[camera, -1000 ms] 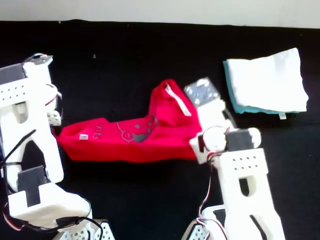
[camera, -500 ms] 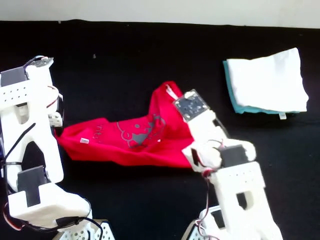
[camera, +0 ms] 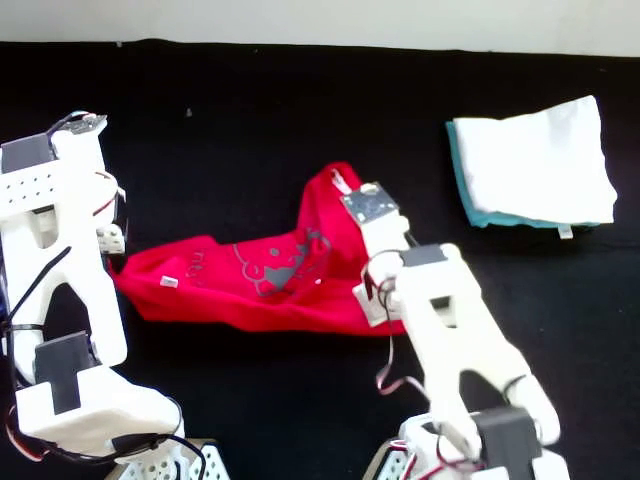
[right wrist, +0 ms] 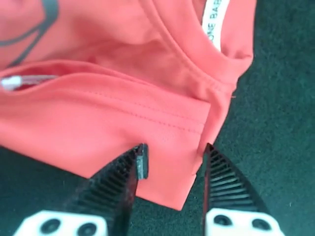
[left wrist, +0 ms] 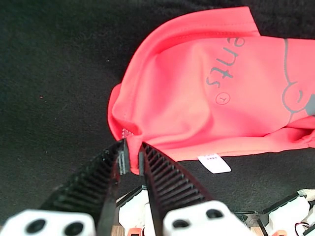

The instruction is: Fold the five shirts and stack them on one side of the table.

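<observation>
Red fabric lies in the middle of the table: the red shirt [camera: 250,280] is stretched out long and rumpled on the black cloth [camera: 250,120] between the two arms. Its collar end is bunched up beside the right arm. Grey lettering [left wrist: 224,64] and a grey cartoon drawing [camera: 275,265] are printed across its front. A small white tag [left wrist: 214,163] sticks out from one seam, and a white neck label [right wrist: 212,19] with dark print sits inside the collar. The left gripper [left wrist: 131,157] has its jaws pressed together on a corner of the shirt's hem. The right gripper [right wrist: 172,160] hangs with its jaws spread over a folded edge near the collar, one on either side of it. On the table's far right side, well apart, a folded white shirt [camera: 535,160] rests on a folded teal shirt [camera: 470,205]. A pale wall [camera: 300,20] runs behind the table.
</observation>
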`<state>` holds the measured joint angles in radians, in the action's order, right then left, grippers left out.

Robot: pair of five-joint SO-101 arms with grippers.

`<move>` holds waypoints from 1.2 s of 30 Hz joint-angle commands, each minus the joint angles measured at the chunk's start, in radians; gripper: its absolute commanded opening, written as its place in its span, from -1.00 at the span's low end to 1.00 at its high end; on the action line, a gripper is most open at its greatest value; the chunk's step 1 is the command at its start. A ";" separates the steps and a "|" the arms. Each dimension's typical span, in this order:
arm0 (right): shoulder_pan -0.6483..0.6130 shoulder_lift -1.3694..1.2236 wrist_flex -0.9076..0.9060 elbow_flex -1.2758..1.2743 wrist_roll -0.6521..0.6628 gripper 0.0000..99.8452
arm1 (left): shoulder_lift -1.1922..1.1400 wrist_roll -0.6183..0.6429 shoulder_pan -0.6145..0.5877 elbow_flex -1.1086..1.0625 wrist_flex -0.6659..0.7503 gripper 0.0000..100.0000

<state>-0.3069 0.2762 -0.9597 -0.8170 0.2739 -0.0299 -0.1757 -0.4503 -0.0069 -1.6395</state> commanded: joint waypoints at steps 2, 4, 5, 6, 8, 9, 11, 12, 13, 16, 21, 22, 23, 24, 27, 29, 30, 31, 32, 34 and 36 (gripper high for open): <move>0.008 -0.064 -0.013 0.107 -0.011 -0.64 | 0.008 -0.005 0.012 0.002 0.006 -0.98; 0.007 -0.067 -0.013 0.124 -0.011 -0.64 | 0.008 -0.006 0.010 0.001 0.006 -0.98; 0.007 -0.067 -0.013 0.131 -0.011 -0.65 | 0.008 -0.006 0.010 0.001 0.006 -0.98; 0.007 -0.070 -0.013 0.137 -0.011 -0.66 | 0.008 -0.006 0.010 0.001 0.006 -0.98; 0.007 -0.077 -0.010 0.147 -0.006 -0.69 | 0.008 -0.008 0.010 0.005 0.008 -0.98; 0.007 -0.077 -0.010 0.148 -0.006 -0.69 | 0.008 -0.008 0.010 0.008 0.008 -0.98; 0.007 -0.077 -0.010 0.147 -0.006 -0.69 | 0.008 -0.008 0.010 0.010 0.009 -0.98; 0.007 -0.077 -0.010 0.145 -0.006 -0.69 | 0.008 -0.008 0.010 0.008 0.017 -0.98; 0.007 -0.077 -0.010 0.143 -0.006 -0.69 | 0.008 -0.008 0.010 0.005 0.026 -0.98; 0.007 -0.077 -0.010 0.142 -0.006 -0.69 | 0.008 -0.008 0.010 0.002 0.044 -0.98; 0.007 -0.079 -0.008 0.142 -0.005 -0.69 | 0.008 -0.005 0.015 0.005 0.044 -0.98; 0.005 -0.079 -0.008 0.142 -0.005 -0.69 | 0.008 -0.005 0.015 0.005 0.043 -0.98; -0.002 -0.079 -0.008 0.142 -0.005 -0.69 | 0.008 -0.005 0.015 0.005 0.043 -0.98; -0.008 -0.082 -0.008 0.140 -0.005 -0.69 | 0.008 -0.005 0.015 0.004 0.041 -0.98; -0.042 -0.124 -0.008 0.148 -0.005 -0.69 | 0.008 -0.005 0.015 0.001 0.037 -0.98; -0.067 -0.156 -0.008 0.151 -0.009 -0.69 | 0.008 -0.005 0.015 0.001 0.037 -0.98; -0.074 -0.166 -0.008 0.153 -0.011 -0.69 | 0.008 -0.005 0.013 0.001 0.035 -0.98; -0.079 -0.168 -0.008 0.159 -0.011 -0.69 | 0.010 -0.005 0.013 0.001 0.035 -0.98; -0.079 -0.168 -0.008 0.162 -0.011 -0.69 | 0.012 -0.005 0.013 0.001 0.035 -0.98; -0.074 -0.166 -0.010 0.170 -0.011 -0.70 | 0.012 -0.005 0.015 0.001 0.035 -0.98; -0.073 -0.168 -0.013 0.183 -0.011 -0.71 | 0.012 -0.005 0.015 0.004 0.035 -0.98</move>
<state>-0.3713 0.1105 -0.9628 -0.6836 0.2739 -0.0299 -0.1757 -0.4488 -0.0100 -1.6057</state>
